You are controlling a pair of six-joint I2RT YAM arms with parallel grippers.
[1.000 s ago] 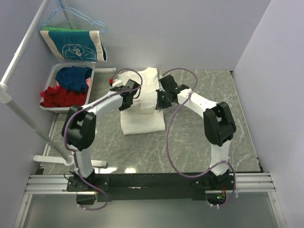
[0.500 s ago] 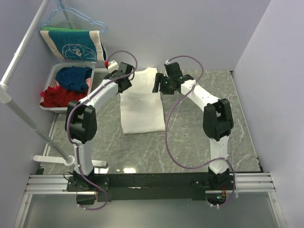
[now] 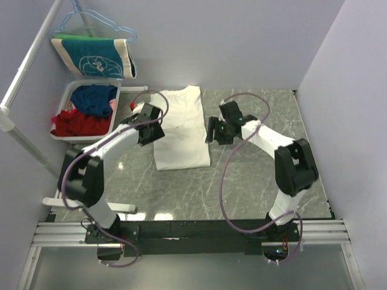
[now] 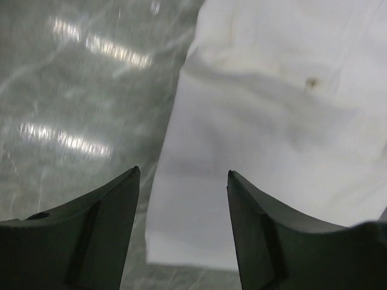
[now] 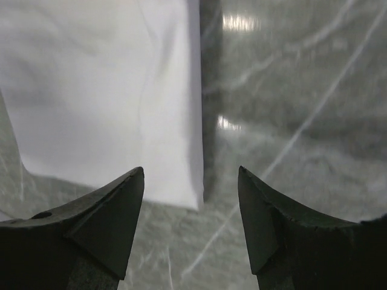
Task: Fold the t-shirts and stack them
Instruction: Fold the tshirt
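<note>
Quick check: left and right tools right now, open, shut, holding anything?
Left tool: open, holding nothing, over one edge of the t-shirt.
Right tool: open, holding nothing, over the t-shirt's other edge.

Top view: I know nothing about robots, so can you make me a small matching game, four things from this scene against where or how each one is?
Things:
1. white t-shirt
2. basket
3. teal cloth
4. right tool

Places or states:
A. hanging at the back left
B. open, above the shirt's edge
C. lying on the grey table
D. holding red and blue clothes

Pairs: 1-C, 2-D, 3-A, 4-B
</note>
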